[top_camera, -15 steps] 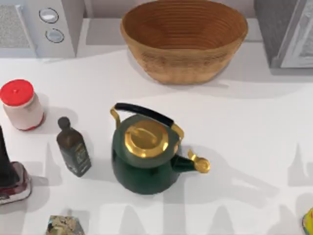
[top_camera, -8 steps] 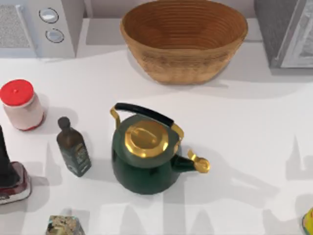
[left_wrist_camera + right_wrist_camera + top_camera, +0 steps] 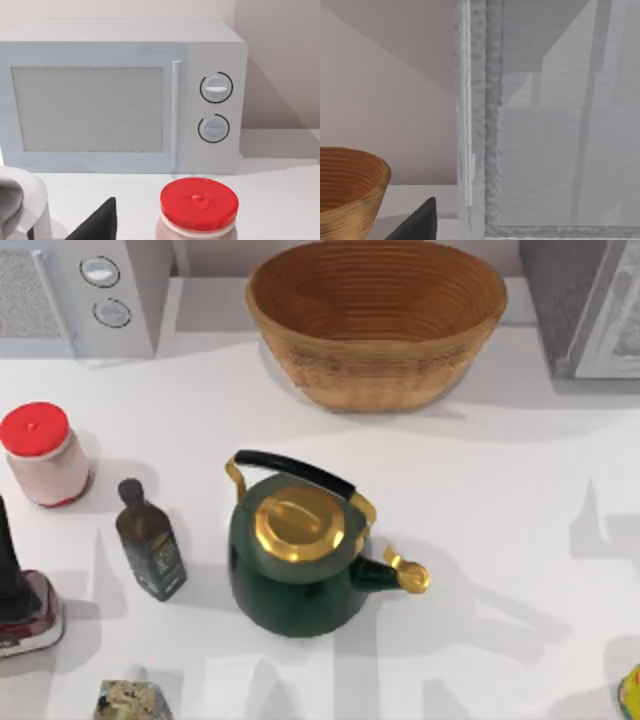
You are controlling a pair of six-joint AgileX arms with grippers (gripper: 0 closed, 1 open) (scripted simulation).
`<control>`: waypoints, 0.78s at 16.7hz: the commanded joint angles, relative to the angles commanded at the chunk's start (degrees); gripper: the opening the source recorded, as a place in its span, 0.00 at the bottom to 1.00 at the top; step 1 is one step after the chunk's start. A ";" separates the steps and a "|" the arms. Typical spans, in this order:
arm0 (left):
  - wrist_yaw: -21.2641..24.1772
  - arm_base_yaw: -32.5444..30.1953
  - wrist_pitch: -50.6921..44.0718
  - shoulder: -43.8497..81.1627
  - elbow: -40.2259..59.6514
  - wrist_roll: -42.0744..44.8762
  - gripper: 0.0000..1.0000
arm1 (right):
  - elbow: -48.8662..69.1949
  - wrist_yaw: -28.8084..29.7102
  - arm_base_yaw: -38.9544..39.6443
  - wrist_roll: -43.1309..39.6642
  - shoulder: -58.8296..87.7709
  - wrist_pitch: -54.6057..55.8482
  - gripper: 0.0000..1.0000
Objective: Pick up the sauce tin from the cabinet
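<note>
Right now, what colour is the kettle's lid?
Gold, on a dark green kettle; clearest in the top view.

Cabinet point(image 3: 585, 305) cut off at the top view's right edge, its interior hidden behind the pale door.

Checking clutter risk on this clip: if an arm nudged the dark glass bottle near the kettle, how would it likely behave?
The dark glass bottle stands tall on a narrow base, so it would probably tip rather than slide. It looks like glass, so likely stiff, smooth and breakable. The green kettle stands close beside it and might stop it.
</note>
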 joint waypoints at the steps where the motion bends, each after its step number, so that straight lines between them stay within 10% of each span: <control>1: 0.00 0.00 0.00 0.00 0.00 0.00 1.00 | 2.52 0.36 0.18 0.05 1.79 -0.51 1.00; 13: 0.00 0.00 0.00 0.00 0.00 0.00 1.00 | 31.50 3.65 3.30 0.17 24.42 -7.84 1.00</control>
